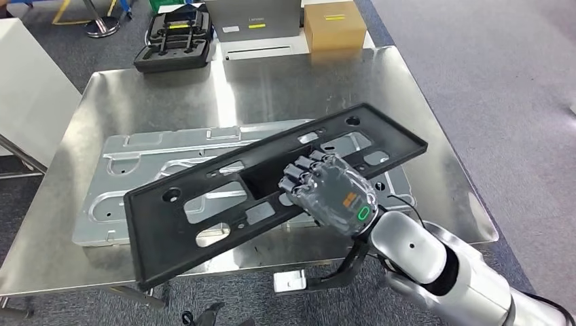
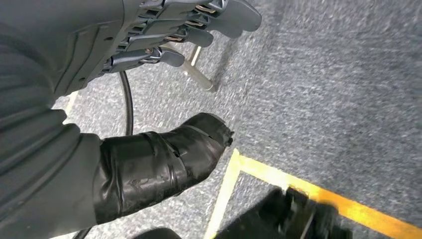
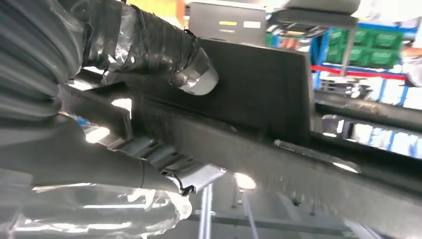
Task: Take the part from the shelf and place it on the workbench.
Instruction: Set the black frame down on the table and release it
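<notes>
Right hand [image 1: 331, 192] grips the panel [image 1: 224, 204] near mid-length, fingers curled over the edge of its centre cutout, thumb clamped on the other face per the right wrist view. Panel is a long black frame with several cutouts and holes, held tilted over the surface [image 1: 435, 122], crossing above a silver stamped plate [image 1: 136, 170] lying flat there; near end hangs past the surface's front edge. Can't tell if any part touches the plate yet. Handling guess: stiff moulded plastic, fairly light, but long, so a one-hand grip gives lots of leverage and it'll want to swing or droop at the ends. Mid-span hold at the cutout looks the right spot; the smooth rim may slip. Left hand [image 2: 164, 35] hangs over the carpet holding nothing, fingers loosely apart. Hard to read: panel underside, thumb contact blurred in wrist view, and part of the surface's front edge is hidden by the panel.
</notes>
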Controlling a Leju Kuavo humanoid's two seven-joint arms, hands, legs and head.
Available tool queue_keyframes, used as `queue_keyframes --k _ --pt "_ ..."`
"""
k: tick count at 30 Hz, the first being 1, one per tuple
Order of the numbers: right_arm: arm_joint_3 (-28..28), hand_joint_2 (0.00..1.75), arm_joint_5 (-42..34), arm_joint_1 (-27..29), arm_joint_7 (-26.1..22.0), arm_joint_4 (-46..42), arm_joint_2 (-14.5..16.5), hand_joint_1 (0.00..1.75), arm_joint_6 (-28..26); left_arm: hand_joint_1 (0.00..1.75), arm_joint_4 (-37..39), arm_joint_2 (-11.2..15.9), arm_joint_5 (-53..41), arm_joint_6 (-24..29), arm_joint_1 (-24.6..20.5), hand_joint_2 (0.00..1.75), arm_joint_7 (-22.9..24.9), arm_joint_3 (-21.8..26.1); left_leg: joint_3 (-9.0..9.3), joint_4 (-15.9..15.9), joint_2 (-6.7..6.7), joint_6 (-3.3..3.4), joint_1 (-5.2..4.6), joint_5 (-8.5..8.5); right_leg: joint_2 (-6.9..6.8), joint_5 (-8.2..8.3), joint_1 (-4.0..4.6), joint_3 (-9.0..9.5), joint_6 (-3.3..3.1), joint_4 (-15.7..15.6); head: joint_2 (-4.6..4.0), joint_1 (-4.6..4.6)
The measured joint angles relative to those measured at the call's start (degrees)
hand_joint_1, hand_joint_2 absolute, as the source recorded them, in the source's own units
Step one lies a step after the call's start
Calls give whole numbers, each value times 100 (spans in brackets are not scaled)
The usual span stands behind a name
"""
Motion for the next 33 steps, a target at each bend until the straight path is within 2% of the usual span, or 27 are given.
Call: queue_keyframes --k 1,2,3,5,6,7,9,11,13,15,16,17,18,20,21,22,25,27,28,30,31,32,33 --pt "57 175 5 -16 9 7 8 175 16 0 -11 0 -22 39 4 175 -34 0 -137 219 2 -8 10 -28 1 -5 4 4 -4 0 0 0" --pt "113 175 15 -31 22 13 13 175 32 0 -24 1 -41 86 6 175 -65 0 -175 228 4 -7 17 56 6 -11 7 11 -6 1 0 0" --pt "160 131 31 -49 34 16 15 131 45 0 -38 1 -59 136 5 175 -89 0 -109 33 4 1 21 229 11 -19 9 24 -4 1 0 -1" --pt "253 44 74 -102 63 17 16 44 52 0 -71 5 -90 234 -2 175 -115 0 219 -697 3 37 18 626 25 -42 15 56 17 2 0 1" --pt "296 0 93 -134 80 16 16 0 54 0 -90 7 -109 277 -9 175 -113 0 363 -1004 1 56 8 723 33 -52 23 62 35 5 0 2" --pt "332 0 113 -162 96 7 17 0 58 0 -106 10 -125 316 -15 175 -103 0 455 -1194 -2 73 -3 757 38 -57 28 62 60 5 0 5" --pt "373 0 144 -192 121 -25 20 0 90 0 -125 15 -142 366 -20 175 -79 1 504 -1296 -5 110 -22 724 42 -57 30 67 117 -13 0 7" --pt "401 0 166 -209 140 -63 22 0 131 0 -131 23 -147 387 -18 87 -66 3 555 -1358 -2 168 -3 745 31 -111 21 60 173 33 0 9" --pt "433 0 186 -237 166 -97 22 0 145 0 -133 33 -160 392 -21 0 -47 7 613 -1417 8 225 14 761 20 -358 21 -119 205 453 0 16" --pt "470 0 234 -254 190 -125 26 0 145 0 -134 42 -178 369 -22 0 4 9 628 -1415 17 259 3 750 18 -684 23 -487 220 1207 0 16" --pt "493 0 265 -255 198 -133 28 0 144 0 -134 45 -186 354 -18 0 32 9 631 -1409 19 268 -1 742 17 -744 21 -632 225 1475 0 16" --pt "518 0 301 -257 203 -142 31 0 141 0 -134 49 -192 337 -14 0 56 9 636 -1401 17 272 -3 733 17 -697 19 -687 227 1550 0 16" --pt "543 0 342 -265 207 -156 31 0 135 0 -134 54 -205 320 -8 0 75 9 644 -1388 13 273 -3 720 16 -540 19 -619 222 1383 0 19" --pt "585 0 442 -300 211 -204 31 0 113 0 -134 62 -229 267 3 0 118 9 653 -1348 2 254 -8 679 14 -159 22 -272 194 648 0 19" --pt "607 0 490 -326 212 -235 36 0 103 0 -134 64 -239 238 5 0 138 9 644 -1315 -2 237 -19 657 15 -53 31 -116 176 320 0 16" --pt "629 0 527 -348 214 -265 46 0 95 0 -134 67 -243 213 5 0 151 9 631 -1294 -3 213 -28 644 18 -13 39 -23 159 122 0 11" --pt "696 0 613 -382 226 -338 75 0 87 0 -134 68 -240 168 11 0 165 10 604 -1280 5 146 -32 631 35 -8 46 18 99 7 0 9" --pt "732 0 672 -395 234 -369 79 0 89 0 -134 68 -228 148 19 0 173 15 545 -1125 11 86 -23 506 29 14 27 48 47 -40 0 1" --pt "749 0 698 -401 237 -384 85 0 91 0 -134 68 -223 135 22 0 179 18 443 -890 13 54 -13 363 22 21 17 62 26 -56 0 -5" --pt "780 0 728 -408 243 -404 102 0 94 0 -134 69 -217 103 37 0 186 21 125 -201 16 1 14 39 12 21 18 65 5 -57 0 -18" --pt "798 0 737 -407 244 -410 108 0 95 0 -134 69 -216 88 50 0 189 22 -15 88 16 -20 30 -56 9 22 18 65 1 -55 0 -17" --pt "816 0 745 -407 246 -411 111 0 96 0 -134 70 -218 75 63 0 190 22 -65 189 17 -34 44 -45 7 25 16 66 1 -51 0 -17" --pt "832 0 756 -406 249 -412 111 0 96 0 -134 70 -222 64 73 0 190 22 -14 86 17 -43 58 58 6 27 12 66 1 -47 0 -19"
